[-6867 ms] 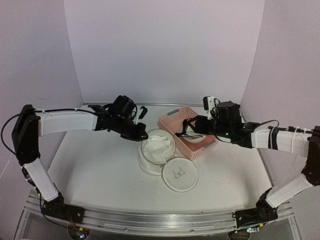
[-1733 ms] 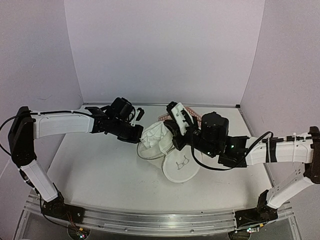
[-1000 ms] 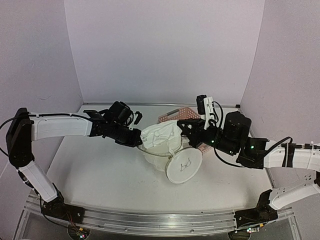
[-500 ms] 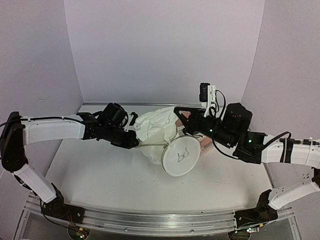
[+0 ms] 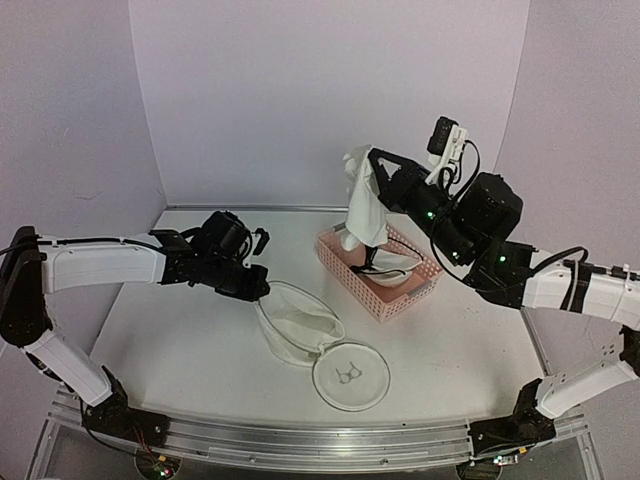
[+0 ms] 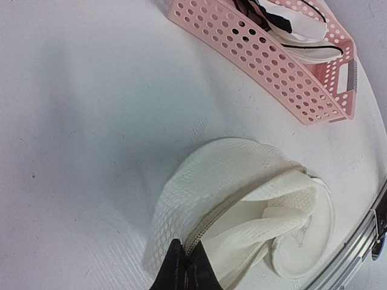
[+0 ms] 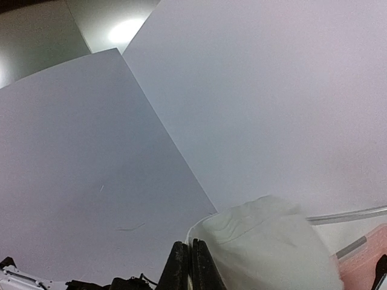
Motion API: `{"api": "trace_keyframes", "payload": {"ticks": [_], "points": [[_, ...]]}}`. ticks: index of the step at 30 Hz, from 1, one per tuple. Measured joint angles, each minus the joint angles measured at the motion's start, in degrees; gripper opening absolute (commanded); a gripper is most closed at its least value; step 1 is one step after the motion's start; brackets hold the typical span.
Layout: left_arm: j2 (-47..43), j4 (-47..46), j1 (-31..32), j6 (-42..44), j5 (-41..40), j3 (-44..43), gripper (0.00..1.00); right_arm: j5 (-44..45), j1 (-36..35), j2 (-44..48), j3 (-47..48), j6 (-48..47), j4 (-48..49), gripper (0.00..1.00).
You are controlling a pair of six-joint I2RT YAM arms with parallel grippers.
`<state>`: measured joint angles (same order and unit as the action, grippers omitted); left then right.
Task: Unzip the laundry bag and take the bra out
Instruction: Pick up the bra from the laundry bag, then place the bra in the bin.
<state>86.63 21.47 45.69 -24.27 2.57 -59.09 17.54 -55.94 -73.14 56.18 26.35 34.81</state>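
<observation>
Top external view: the left claw (image 5: 262, 293), low over the worktop (image 5: 180, 340), is closed tight on the edge of the laundry bag (image 5: 300, 328). The bag lies slack on the worktop, spreading from this claw toward the near edge. Its mouth gapes open, and its round end panel (image 5: 350, 377), marked with a small black bra drawing, lies face up at the end farthest from the claw. The right claw (image 5: 362, 160) sits high, well apart from the left claw, and is pinched shut on the top of the bra (image 5: 366, 212). The bra hangs straight down from this claw as a white fold, clear of the bag. Directly below the right claw stands a pink basket (image 5: 350, 279) holding other white cloth with black straps.

Left wrist view: the black fingertips (image 6: 175, 273) meet on the bag's zipper seam (image 6: 208, 223). The mesh opens away from them, and the basket lies beyond, apart from the bag.

Right wrist view: the closed fingers (image 7: 179, 266) grip white fabric just beside them, seen against the pale back wall (image 7: 254, 90).
</observation>
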Motion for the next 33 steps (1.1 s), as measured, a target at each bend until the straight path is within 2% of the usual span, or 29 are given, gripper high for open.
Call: {"api": "trace_keyframes", "payload": {"ticks": [14, 33], "points": [[-0.87, 1.36, 0.00, 0.22, -4.42, 0.72, 0.00, 7.32, 1.14, -3.91, 0.59, -6.23, 0.04, 0.00], [-3.76, 3.19, 0.00, 0.26, -6.47, 0.72, 0.00, 3.96, 12.26, -18.78, 8.28, -4.33, -3.63, 0.00]]}}
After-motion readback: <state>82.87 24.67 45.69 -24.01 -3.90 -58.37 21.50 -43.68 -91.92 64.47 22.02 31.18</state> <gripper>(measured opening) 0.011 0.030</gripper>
